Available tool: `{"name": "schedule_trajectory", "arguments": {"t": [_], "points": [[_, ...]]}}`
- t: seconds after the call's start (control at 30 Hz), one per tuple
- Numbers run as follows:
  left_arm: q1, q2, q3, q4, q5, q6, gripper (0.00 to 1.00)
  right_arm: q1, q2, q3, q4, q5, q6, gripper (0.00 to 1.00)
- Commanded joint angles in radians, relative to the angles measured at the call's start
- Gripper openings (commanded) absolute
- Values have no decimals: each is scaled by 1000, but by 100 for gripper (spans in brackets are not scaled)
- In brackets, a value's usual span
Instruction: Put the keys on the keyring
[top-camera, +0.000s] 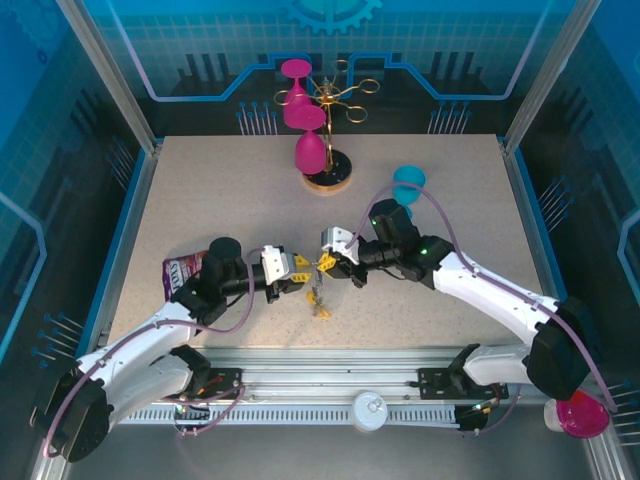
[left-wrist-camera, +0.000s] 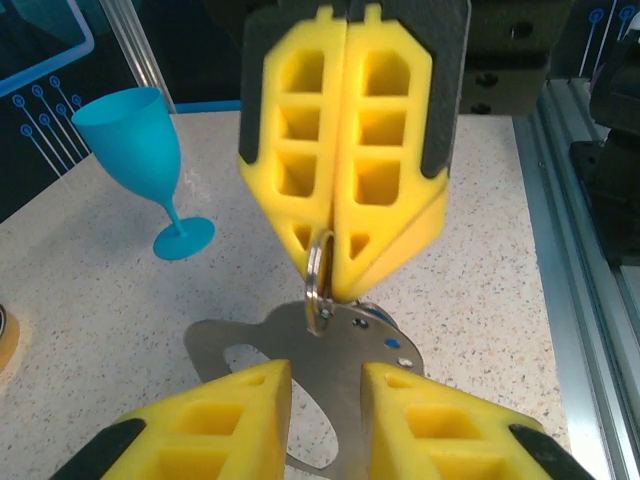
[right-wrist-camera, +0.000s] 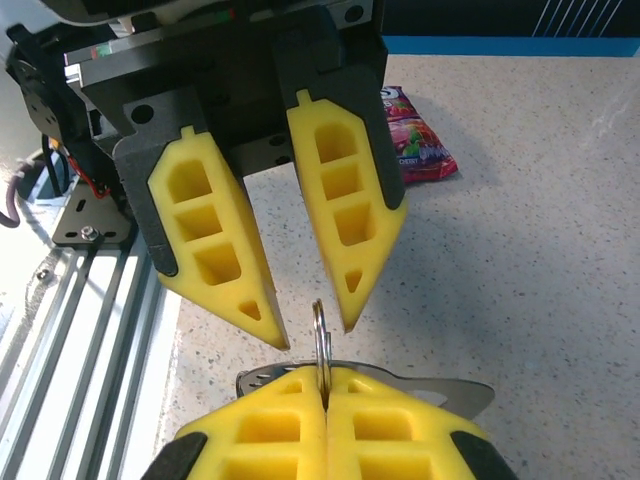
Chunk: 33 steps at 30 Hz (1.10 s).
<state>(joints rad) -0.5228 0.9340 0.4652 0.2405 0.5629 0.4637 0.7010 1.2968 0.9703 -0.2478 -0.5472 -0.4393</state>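
The keyring is a flat grey metal loop (left-wrist-camera: 345, 352) hanging from a small silver split ring (right-wrist-camera: 320, 325). My right gripper (right-wrist-camera: 323, 378) is shut on that split ring, its yellow fingers pressed together around it. Seen from my left wrist, the right gripper (left-wrist-camera: 325, 287) comes down from above. My left gripper (left-wrist-camera: 325, 385) is open, and the grey loop hangs just beyond its fingertips. From above, the left gripper (top-camera: 303, 268) and right gripper (top-camera: 326, 262) meet tip to tip at mid-table, and the keyring (top-camera: 318, 298) dangles below them. No separate keys can be made out.
A blue goblet (top-camera: 408, 180) stands behind the right arm. Pink goblets hang on a gold wire rack (top-camera: 335, 100) at the back centre. A snack packet (top-camera: 182, 268) lies by the left arm. The aluminium rail (top-camera: 330, 385) runs along the near edge, with a pink goblet (top-camera: 580, 415) at its right end.
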Motion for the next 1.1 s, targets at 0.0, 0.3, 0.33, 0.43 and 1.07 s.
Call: {"name": "schedule_trajectory", "arguments": {"t": [0.0, 0.3, 0.33, 0.43, 1.07], "points": [[-4, -14, 43, -59, -17, 44, 25, 17, 25, 74, -140, 35, -87, 0], [-5, -11, 43, -46, 12, 19, 26, 63, 103, 218, -336, 123, -205, 0], [-5, -8, 43, -43, 15, 16, 26, 70, 113, 230, -348, 129, -211, 0], [-4, -4, 41, -31, 18, 9, 26, 90, 135, 259, -375, 147, -232, 0], [-4, -6, 30, 12, 64, -13, 0, 78, 79, 191, -219, 136, -143, 21]]}}
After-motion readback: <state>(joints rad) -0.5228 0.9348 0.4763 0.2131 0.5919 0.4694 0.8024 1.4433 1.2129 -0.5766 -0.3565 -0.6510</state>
